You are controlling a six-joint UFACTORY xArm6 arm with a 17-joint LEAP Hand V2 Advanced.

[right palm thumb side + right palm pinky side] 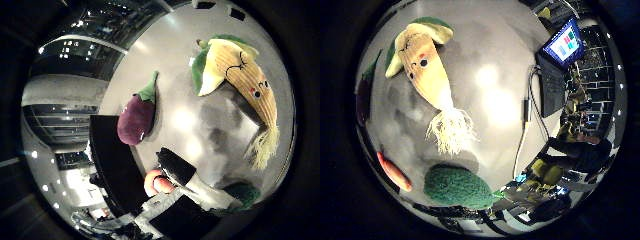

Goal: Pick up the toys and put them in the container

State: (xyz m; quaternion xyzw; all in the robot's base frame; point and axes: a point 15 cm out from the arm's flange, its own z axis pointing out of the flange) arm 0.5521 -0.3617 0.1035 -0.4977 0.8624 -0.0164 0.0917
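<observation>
Plush corn toy (422,67) lies on the table (495,65) below the robot hand (192,182).

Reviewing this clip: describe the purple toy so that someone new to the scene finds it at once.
Start at the pale grey table where the plush toys lie. Beside the big yellow corn toy with a stitched face lies the eggplant toy, right by the table's edge next to a black container. It is the only purple toy, plump, with a green stem cap.

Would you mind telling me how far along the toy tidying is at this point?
Nothing looks done yet: the corn toy, eggplant toy, green toy and orange toy all lie on the table. Nothing appears to be held; a finger of the hand shows above the table. All the toys remain, and no container is clearly visible.
</observation>
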